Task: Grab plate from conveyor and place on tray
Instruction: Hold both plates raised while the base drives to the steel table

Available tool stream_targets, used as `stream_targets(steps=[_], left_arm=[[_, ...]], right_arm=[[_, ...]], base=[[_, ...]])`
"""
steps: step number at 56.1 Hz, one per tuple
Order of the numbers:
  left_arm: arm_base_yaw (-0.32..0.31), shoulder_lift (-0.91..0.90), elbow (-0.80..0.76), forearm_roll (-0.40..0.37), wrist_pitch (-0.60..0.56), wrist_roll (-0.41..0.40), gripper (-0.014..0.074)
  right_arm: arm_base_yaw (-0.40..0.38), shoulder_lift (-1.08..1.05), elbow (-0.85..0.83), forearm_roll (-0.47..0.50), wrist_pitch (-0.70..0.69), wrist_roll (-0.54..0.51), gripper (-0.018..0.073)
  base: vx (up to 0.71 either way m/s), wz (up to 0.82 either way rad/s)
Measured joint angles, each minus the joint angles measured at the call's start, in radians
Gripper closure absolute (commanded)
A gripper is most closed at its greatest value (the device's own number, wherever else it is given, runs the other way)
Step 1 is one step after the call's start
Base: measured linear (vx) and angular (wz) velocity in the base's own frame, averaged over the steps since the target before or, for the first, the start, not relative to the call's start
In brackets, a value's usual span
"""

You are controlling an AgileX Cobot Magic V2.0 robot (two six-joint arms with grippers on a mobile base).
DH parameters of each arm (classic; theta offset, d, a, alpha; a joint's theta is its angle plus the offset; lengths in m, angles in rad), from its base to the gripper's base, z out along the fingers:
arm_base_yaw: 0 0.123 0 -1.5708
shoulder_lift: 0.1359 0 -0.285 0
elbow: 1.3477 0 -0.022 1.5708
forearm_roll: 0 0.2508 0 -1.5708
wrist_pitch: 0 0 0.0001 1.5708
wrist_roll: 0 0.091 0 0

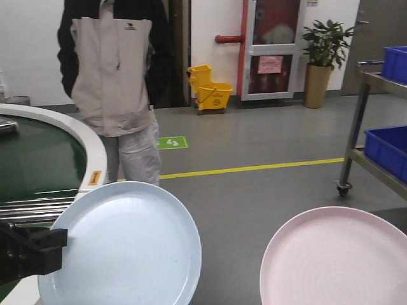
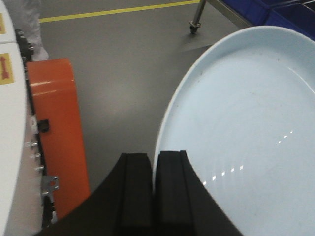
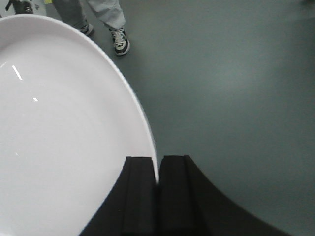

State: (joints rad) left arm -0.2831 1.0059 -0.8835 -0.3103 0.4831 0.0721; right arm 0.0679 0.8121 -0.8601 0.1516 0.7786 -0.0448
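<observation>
A person (image 1: 117,70) in a beige-and-black jacket and pale trousers stands on the grey floor, head out of frame. The right wrist view catches the sneakers (image 3: 120,42). Behind, by the wall, sit a yellow mop bucket (image 1: 213,94), a red-framed cabinet (image 1: 272,47) and a potted plant (image 1: 325,43) in a tall tan pot. A yellow line (image 1: 254,168) crosses the floor near a green sticker (image 1: 172,142). At the right is a steel trolley (image 1: 355,127) on casters, holding blue crates (image 1: 389,149).

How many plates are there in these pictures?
2. The left gripper holds a pale blue plate by its rim; the right gripper holds a pink plate. More may be out of view.
</observation>
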Motion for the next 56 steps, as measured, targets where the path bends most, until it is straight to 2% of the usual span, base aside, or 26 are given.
stream_targets(steps=[35,56], left_arm=[[0.0,0.0,0.0,-0.001,0.005,0.0,0.0602],[0.0,0.0,0.0,-0.001,0.005,0.0,0.0602]], right_arm=[[0.0,0.0,0.0,0.0,0.001,0.0,0.0572],[0.0,0.0,0.0,0.0,0.003,0.0,0.0572]], base=[[0.16,-0.48],[0.36,-0.15]])
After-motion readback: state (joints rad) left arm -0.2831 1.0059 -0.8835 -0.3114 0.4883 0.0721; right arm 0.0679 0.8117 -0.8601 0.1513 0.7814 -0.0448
